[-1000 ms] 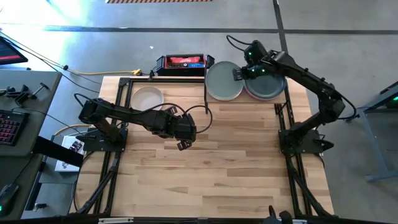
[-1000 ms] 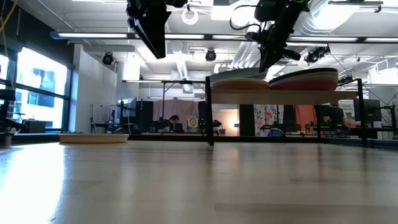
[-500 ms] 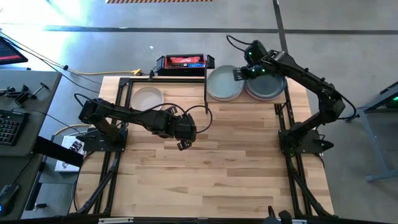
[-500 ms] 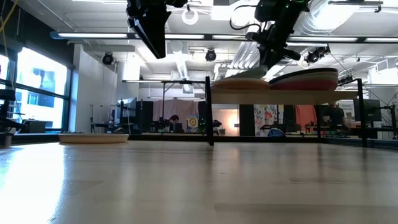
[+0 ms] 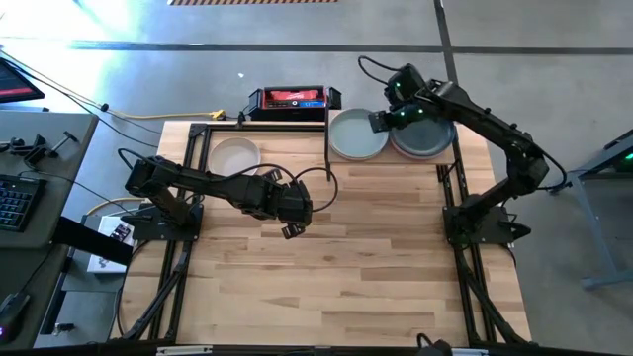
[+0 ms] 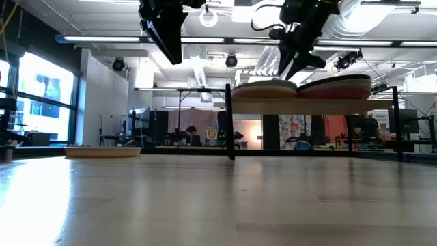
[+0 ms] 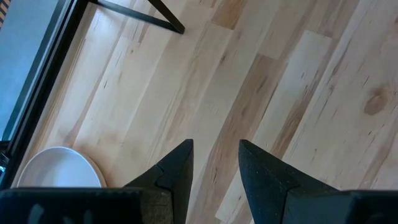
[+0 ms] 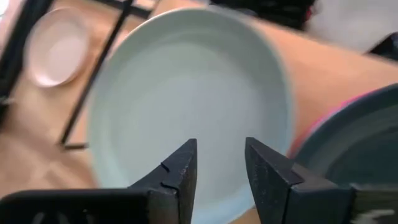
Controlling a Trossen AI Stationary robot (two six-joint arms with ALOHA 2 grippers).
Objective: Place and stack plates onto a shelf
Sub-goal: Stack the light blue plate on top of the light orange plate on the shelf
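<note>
The shelf (image 6: 321, 106) stands at the table's far right and carries two stacks of plates. A pale green plate (image 5: 356, 136) tops the left stack (image 6: 263, 89); a dark slate plate (image 5: 425, 140) tops the right stack (image 6: 339, 86). My right gripper (image 8: 219, 144) hovers open just over the green plate's (image 8: 186, 93) right rim, touching nothing. A cream plate (image 5: 234, 155) lies flat on the table at the far left. My left gripper (image 5: 294, 230) hangs open above bare tabletop near the table's middle.
A red and black box (image 5: 294, 99) sits past the table's far edge. The shelf's black posts (image 6: 230, 123) rise at its corners. Black frame rails (image 5: 198, 148) run round the cream plate. Bare planks (image 5: 346, 277) fill the near half of the table.
My right gripper has opened and let go of the pale green plate. The plate, which was tilted with its right edge raised in the fingers, now lies level on the left stack. The gripper's wrist has turned a little above it.
</note>
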